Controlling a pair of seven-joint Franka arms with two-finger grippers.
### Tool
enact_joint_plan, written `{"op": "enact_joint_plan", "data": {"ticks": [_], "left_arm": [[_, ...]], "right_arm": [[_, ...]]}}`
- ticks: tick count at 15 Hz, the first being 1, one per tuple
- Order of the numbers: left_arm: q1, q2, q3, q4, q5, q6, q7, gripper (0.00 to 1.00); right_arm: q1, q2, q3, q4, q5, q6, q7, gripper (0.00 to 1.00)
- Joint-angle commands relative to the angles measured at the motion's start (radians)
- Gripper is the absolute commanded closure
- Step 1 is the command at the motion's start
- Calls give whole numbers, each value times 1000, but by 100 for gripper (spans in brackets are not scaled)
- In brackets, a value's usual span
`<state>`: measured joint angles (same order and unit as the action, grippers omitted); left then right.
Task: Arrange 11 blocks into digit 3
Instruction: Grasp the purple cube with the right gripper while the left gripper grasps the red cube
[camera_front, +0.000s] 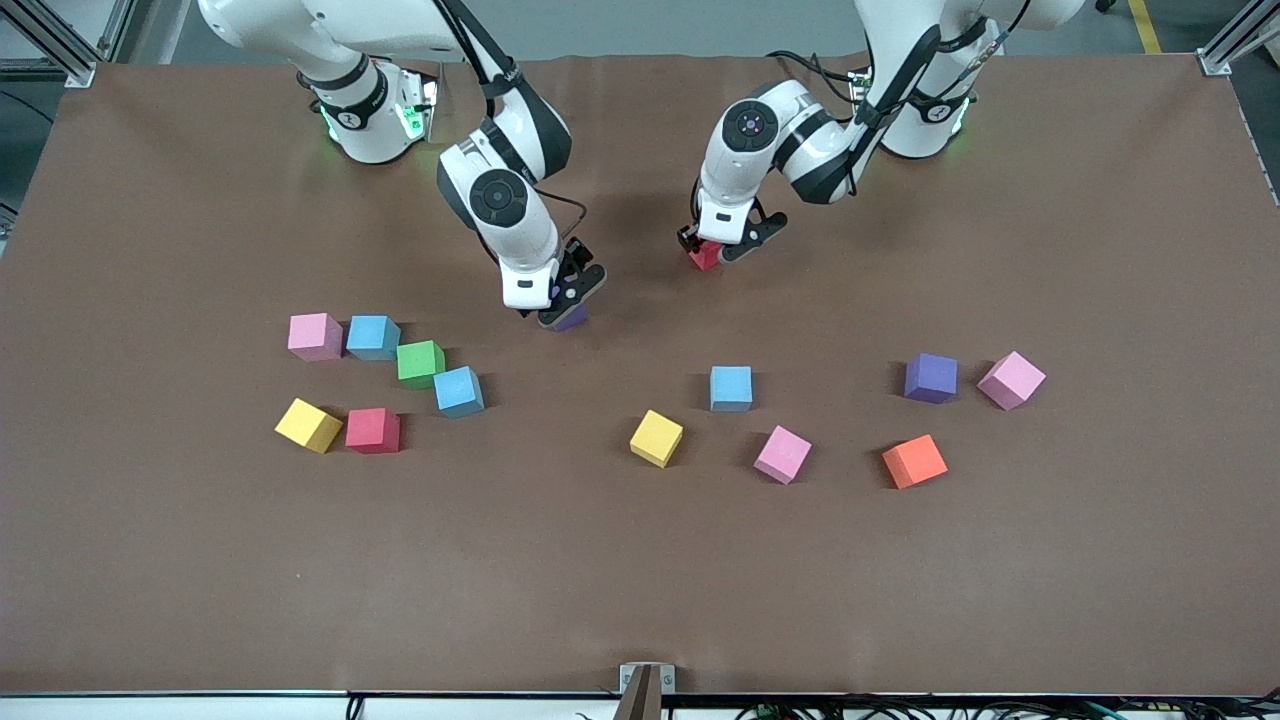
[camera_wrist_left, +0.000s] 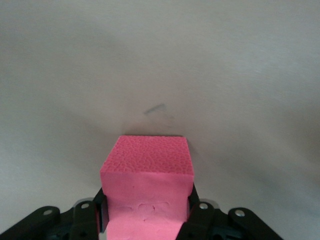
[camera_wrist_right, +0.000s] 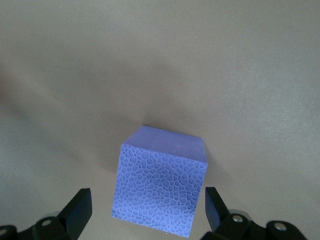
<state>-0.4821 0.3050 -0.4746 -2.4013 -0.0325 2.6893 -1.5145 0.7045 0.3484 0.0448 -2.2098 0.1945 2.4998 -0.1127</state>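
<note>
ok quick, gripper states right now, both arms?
Left gripper: shut on the red block, low at the table.
Right gripper: open, fingers either side of a purple block, not gripping.

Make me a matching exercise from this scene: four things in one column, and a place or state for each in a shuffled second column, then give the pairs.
Things
1. left gripper
2. right gripper
3. orange block
4. green block

Places or states
A. lies on the table between two blue blocks
B. shut on the red block
C. lies on the table toward the left arm's end, nearer the front camera than the purple block there
D. open, fingers either side of a second purple block

Pairs: 1-B, 2-D, 3-C, 4-A
</note>
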Motion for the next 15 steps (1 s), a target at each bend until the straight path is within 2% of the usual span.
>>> {"op": "enact_joint_plan", "data": {"ticks": [1, 3, 4, 6, 7, 8, 9, 11, 13, 15], "left_arm": [[-15, 39, 1, 72, 25, 0, 13, 85], [-13, 62, 1, 103, 87, -6, 13, 86], [-15, 62, -1, 119, 120, -12, 13, 86], [-16, 95, -1, 168, 172, -34, 13, 85], [-23, 111, -1, 201, 210, -75, 29, 85], [-29, 134, -1, 255, 247, -148, 49, 85], [-32, 166, -2, 318, 256, -228, 60, 85], [-59, 213, -2, 408, 258, -323, 97, 85], [-66, 242, -1, 453, 266, -328, 160, 85], [-75, 260, -1, 473, 273, -332, 233, 85]], "right_arm": [[9, 9, -3, -14, 23, 27, 63, 0], [13, 20, -3, -14, 23, 34, 73, 1], [13, 23, -3, -14, 23, 34, 71, 5], [13, 26, -3, -14, 23, 34, 71, 46], [13, 26, -3, -14, 23, 37, 71, 62], [12, 26, -3, -14, 23, 37, 71, 71], [12, 26, -3, -14, 23, 36, 70, 76], [9, 18, -5, -14, 19, 31, 53, 76], [0, 9, -5, -16, 13, 19, -43, 76], [-20, -17, -8, -24, 13, 17, -227, 77]]}}
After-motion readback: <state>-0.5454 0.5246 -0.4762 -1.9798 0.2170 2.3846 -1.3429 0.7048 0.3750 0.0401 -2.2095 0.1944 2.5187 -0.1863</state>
